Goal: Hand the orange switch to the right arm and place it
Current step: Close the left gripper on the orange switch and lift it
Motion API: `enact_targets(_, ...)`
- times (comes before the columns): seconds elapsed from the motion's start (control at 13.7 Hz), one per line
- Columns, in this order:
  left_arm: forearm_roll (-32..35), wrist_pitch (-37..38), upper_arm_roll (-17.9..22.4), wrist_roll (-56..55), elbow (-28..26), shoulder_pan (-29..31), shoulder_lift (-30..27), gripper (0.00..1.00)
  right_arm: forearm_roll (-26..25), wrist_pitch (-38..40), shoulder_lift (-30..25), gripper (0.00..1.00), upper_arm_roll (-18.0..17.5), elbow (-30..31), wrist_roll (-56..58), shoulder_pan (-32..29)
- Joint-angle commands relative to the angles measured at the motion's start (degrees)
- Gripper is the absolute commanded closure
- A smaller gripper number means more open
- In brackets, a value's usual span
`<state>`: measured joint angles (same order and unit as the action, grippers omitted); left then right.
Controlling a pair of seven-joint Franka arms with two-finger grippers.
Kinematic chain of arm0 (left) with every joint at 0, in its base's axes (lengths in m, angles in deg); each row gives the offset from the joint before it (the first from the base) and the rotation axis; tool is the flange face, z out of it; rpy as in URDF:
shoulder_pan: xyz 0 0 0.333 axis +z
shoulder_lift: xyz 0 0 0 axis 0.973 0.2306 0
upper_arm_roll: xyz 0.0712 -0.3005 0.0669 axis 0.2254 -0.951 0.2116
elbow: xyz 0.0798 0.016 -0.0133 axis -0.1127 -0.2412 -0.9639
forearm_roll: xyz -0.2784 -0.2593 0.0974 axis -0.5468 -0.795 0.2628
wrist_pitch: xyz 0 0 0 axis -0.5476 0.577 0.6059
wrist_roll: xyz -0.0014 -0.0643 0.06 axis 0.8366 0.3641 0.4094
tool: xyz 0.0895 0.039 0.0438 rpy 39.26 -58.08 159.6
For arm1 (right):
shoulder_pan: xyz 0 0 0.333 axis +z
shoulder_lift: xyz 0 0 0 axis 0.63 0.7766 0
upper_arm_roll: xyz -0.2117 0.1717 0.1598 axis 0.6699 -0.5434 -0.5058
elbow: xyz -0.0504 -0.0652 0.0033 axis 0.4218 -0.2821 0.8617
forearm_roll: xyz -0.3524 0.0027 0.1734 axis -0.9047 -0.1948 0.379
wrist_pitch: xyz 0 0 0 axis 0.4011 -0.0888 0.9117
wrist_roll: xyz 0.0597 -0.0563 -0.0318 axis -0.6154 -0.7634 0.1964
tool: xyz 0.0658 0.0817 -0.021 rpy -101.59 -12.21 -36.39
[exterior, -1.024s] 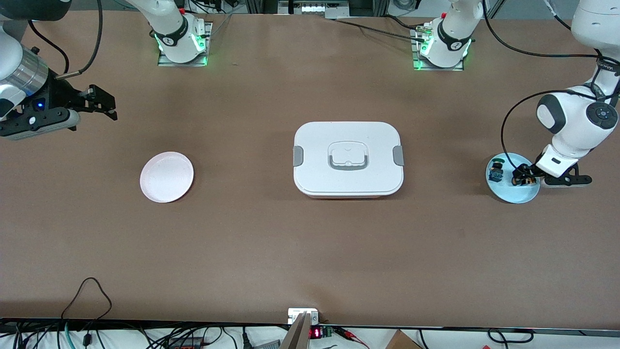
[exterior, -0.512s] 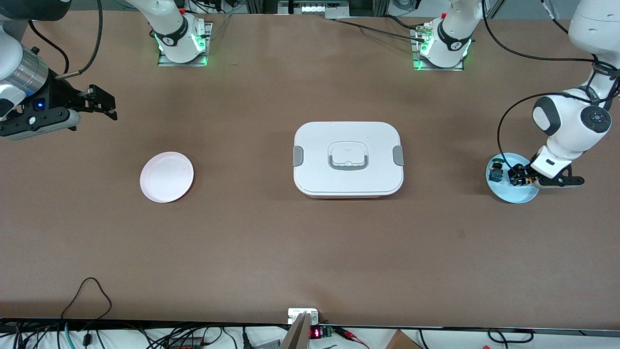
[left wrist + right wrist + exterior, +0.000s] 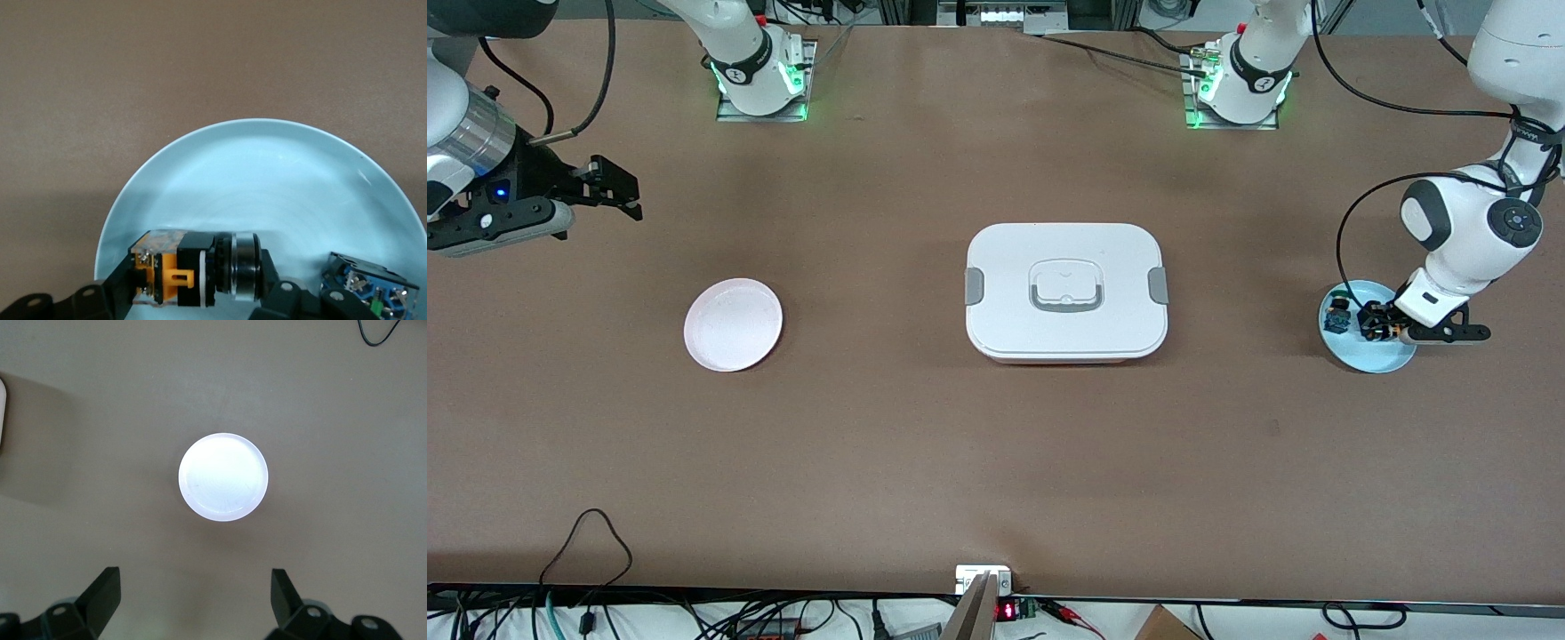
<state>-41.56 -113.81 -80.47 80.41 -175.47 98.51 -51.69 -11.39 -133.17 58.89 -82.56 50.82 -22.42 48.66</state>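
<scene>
The left gripper (image 3: 200, 283) is clamping its fingers (image 3: 117, 287) on the orange switch (image 3: 193, 268) over the blue plate (image 3: 267, 173) — handover and placing are still ahead — while the right gripper (image 3: 193, 597), fingers apart, is waiting above the white plate (image 3: 223, 477).

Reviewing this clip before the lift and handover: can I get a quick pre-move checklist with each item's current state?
1. Left gripper closing around the orange switch: ok, a finger sits on each end of it.
2. Switch lifted off the blue plate: cannot tell; its height at the plate can't be read.
3. Green-capped switch clear of the grasp: ok, apart on the same plate.
4. Right gripper open to receive: ok, fingers spread; that arm waits near its end of the table.
5. Pink plate free of objects: ok.
6. White lidded box lies between the two plates: ok, lid shut.
</scene>
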Motion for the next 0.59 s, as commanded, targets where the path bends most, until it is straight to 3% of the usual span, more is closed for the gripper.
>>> enact_targets(0.0,0.8,0.94,-0.73,2.49,0.56,1.19,-0.52,0.8,0.92,0.28,-0.6,0.0,-0.11,0.17,-0.38,-0.39)
enact_targets(0.15,0.8,1.03,-0.81,2.58,0.65,1.1,-2.7,0.82,0.92,0.11,-0.68,0.0,-0.11,0.17,-0.38,-0.39)
enact_targets(0.29,0.8,7.4,-0.99,2.67,3.01,0.49,-5.08,0.82,0.92,0.02,-0.51,0.0,-0.11,0.17,-0.29,-0.73)
enact_targets(0.51,0.8,35.82,-3.01,2.76,17.91,0.14,-4.83,0.82,0.92,0.11,-0.51,0.0,-0.11,0.17,-0.29,-1.0)
